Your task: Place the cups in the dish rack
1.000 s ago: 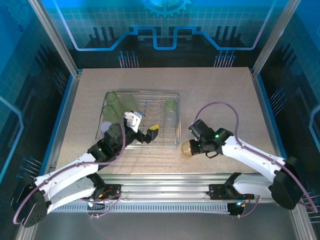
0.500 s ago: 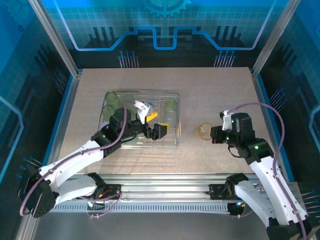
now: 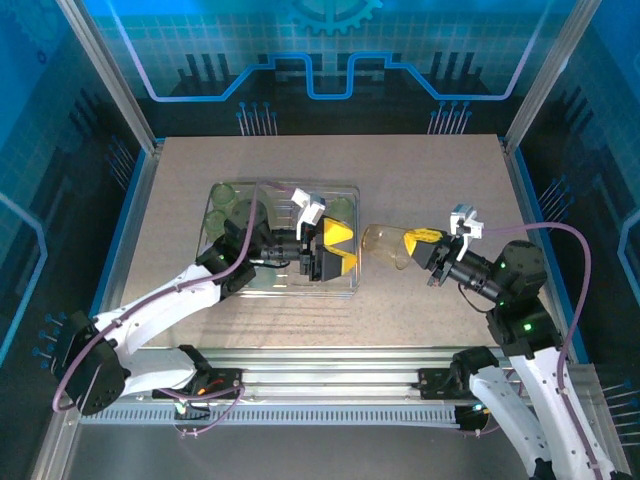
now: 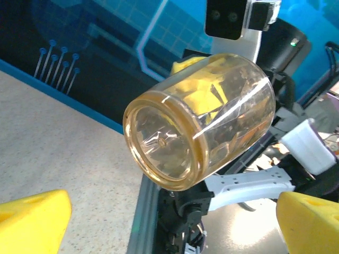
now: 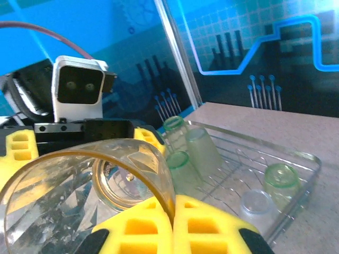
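Right gripper (image 3: 418,240), centre-right of the top view, was clamped on the amber cup (image 3: 383,245), held on its side above the table (image 3: 430,180), just right of the dish rack (image 3: 285,184). In the right wrist view the cup (image 5: 85,196) sat lower left, its wall at the mouth pinched between the yellow fingers (image 5: 143,233), base pointing away from the camera. Left gripper (image 3: 338,250) hung over the rack's right end, near the cup but not touching, jaws spread wide. In the left wrist view the cup (image 4: 201,119) filled the centre, base toward the lens, with the left gripper (image 4: 169,222) fingertips (image 4: 32,219) far apart in the bottom corners. Green cups (image 5: 177,164) stood mouth-down in the rack (image 5: 312,159), centre to right of the right wrist view, with another green one (image 5: 280,180) and a pale cup (image 5: 257,203) nearer the lower right. The pale cup's colour was unclear.
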Robot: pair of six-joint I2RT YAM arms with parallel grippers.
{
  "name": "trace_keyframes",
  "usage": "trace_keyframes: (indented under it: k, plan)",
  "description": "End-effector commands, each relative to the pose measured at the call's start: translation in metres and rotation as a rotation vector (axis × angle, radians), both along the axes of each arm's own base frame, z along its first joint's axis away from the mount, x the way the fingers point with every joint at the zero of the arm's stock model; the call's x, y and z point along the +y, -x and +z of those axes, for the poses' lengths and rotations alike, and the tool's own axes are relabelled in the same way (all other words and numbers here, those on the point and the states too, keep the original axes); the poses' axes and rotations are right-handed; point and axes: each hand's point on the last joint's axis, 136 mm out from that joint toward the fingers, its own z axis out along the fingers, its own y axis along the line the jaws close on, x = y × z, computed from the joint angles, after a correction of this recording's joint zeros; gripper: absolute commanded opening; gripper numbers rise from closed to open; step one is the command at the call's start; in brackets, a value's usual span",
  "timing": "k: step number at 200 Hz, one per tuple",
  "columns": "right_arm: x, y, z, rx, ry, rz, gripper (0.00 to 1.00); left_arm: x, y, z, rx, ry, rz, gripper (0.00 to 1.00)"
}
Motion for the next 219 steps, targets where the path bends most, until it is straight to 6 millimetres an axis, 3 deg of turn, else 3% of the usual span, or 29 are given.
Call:
trace_keyframes:
  k: [1,109,173,219]
  plan:
    - [0.008,0.007,0.024,-0.093,-0.053,0.081,0.0,-0.002,0.014,0.027,-0.035,0.082,-0.088,0.99]
    - [0.022,-0.004,0.02,-0.031,-0.081,0.168,0.0,-0.01,0.015,0.04,-0.007,0.136,-0.161,0.99]
    - [0.028,-0.014,0.0,0.032,-0.052,0.159,0.0,-0.013,0.017,0.042,0.017,0.143,-0.211,0.93]
    - [0.031,-0.02,-0.003,0.052,-0.034,0.165,0.0,-0.013,0.022,0.044,0.014,0.137,-0.245,0.86]
